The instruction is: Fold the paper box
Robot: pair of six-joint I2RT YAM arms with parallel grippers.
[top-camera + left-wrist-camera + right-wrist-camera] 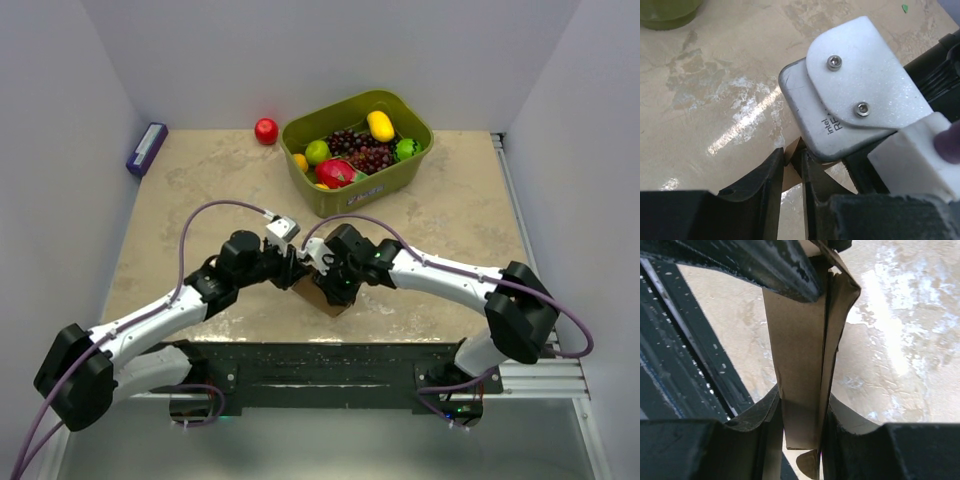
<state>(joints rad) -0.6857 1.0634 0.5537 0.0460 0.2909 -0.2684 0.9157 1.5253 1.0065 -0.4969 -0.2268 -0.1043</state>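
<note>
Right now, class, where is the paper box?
In the top view the paper box is near the middle of the table's front edge, between the left gripper and the right gripper, which clamps it, nearer than the green fruit bin.

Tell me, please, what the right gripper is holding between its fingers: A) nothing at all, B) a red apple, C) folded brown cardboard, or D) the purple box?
C: the right wrist view shows the brown cardboard pinched between the two fingers of the right gripper.

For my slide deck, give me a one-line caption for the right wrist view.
Right gripper pinches the box, its cardboard layers pressed together, beige table behind.
</note>
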